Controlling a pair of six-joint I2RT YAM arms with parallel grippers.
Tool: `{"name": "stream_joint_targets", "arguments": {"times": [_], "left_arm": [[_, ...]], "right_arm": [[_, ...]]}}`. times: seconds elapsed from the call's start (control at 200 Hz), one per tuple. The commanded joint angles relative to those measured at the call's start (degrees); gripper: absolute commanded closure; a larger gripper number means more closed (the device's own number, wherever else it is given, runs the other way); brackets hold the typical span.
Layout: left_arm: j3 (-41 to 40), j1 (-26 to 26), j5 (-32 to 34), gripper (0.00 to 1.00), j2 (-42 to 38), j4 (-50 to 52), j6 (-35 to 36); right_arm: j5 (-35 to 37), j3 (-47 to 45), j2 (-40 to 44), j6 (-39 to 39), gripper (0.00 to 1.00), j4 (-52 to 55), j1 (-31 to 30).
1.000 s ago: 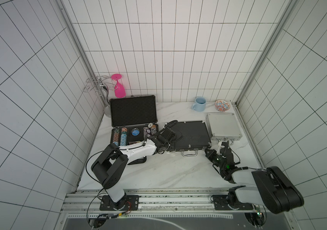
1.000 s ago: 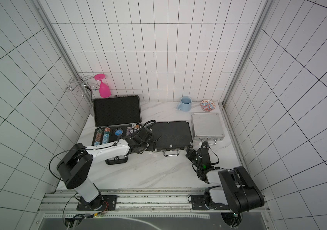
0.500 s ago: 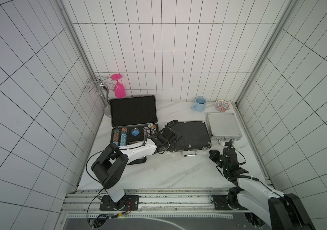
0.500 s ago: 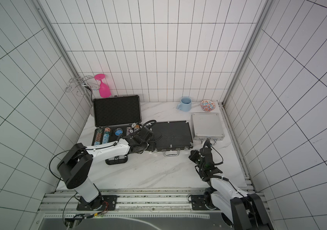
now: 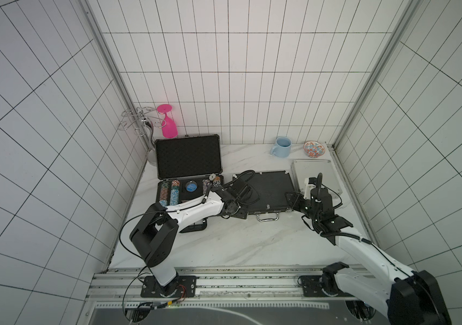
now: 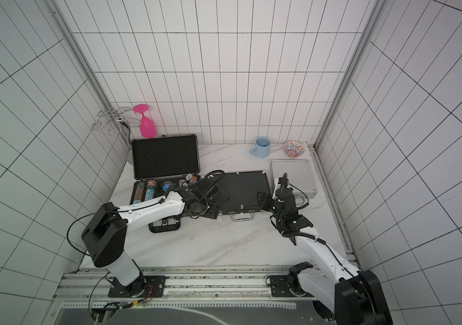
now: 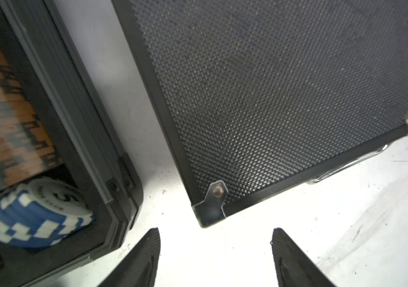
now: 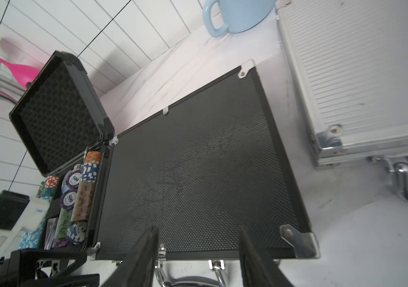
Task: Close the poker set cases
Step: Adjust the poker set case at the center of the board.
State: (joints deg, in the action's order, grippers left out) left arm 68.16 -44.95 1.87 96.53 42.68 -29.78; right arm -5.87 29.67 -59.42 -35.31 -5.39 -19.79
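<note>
large dark-grey case (image 5: 189, 157): here it is at the left rear of the table (image 5: 238, 244); wide open, foam-lined lid standing up towards the back wall; rows of chips (image 5: 173, 191) on show in the base; the left arm lies across its front
medium black case (image 5: 272, 191): middle of the table, just beside the big one with a strip of table between them; lid down flat; silver handle (image 5: 267, 217) sticking out at the near edge
small silver case (image 5: 328, 171): far right, close beside the black one but apart from it; lid down too, ribbed top facing up
left gripper (image 7: 216, 232): low at the near left corner of the medium black case; jaws spread wide, only bare table between the tips, gripping nothing; the metal corner cap sits just ahead of them
right gripper (image 8: 198, 228): at the near right corner of the medium black case, right of the handle; jaws well apart, nothing clamped between them; whether the tips touch the lid, can't tell
back row: pale blue mug (image 5: 282, 146) and patterned bowl (image 5: 313, 149) behind the silver case; pink glass (image 5: 168, 125) upside down at the wire rack (image 5: 134, 123) in the left corner
</note>
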Motion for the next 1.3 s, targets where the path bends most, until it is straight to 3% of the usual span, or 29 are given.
{"name": "stream_joint_targets", "arguments": {"times": [0.0,0.05,0.2,0.365,0.505,0.54,0.859,1.044,1.294], "left_arm": [[3.1,0.7,0.8,0.27,-3.0,3.6,1.3],[3.9,1.4,1.2,0.26,-4.1,4.1,1.5],[6.1,6.2,2.7,0.23,-7.8,5.7,2.8],[7.6,14.5,4.1,0.17,-11.5,5.3,4.4],[8.5,20.7,5.7,0.12,-13.5,2.3,5.9],[8.3,21.9,6.0,0.05,-14.0,1.0,6.3],[7.1,39.5,0.8,0.03,-15.0,-4.4,5.8],[3.9,44.9,7.1,0.04,-14.1,-5.0,2.6],[-4.1,54.0,6.8,0.07,-12.2,-14.8,-4.0]], "right_arm": [[0.4,7.3,-2.1,3.5,0.42,3.3,-3.1],[0.1,8.7,-3.2,4.1,0.34,3.3,-4.5],[0.5,13.0,-6.8,5.1,0.29,2.8,-8.9],[0.2,19.2,-12.2,7.0,0.11,3.1,-13.0],[-0.6,23.7,-16.2,8.2,0.09,2.8,-14.6],[-1.0,25.1,-17.4,8.7,0.01,2.8,-14.8],[-8.4,42.0,-33.3,16.2,0.01,4.1,-15.3],[-9.5,53.3,-44.5,20.0,0.0,4.9,-15.2],[-10.6,65.5,-55.6,21.2,0.02,6.2,-14.8]]}}
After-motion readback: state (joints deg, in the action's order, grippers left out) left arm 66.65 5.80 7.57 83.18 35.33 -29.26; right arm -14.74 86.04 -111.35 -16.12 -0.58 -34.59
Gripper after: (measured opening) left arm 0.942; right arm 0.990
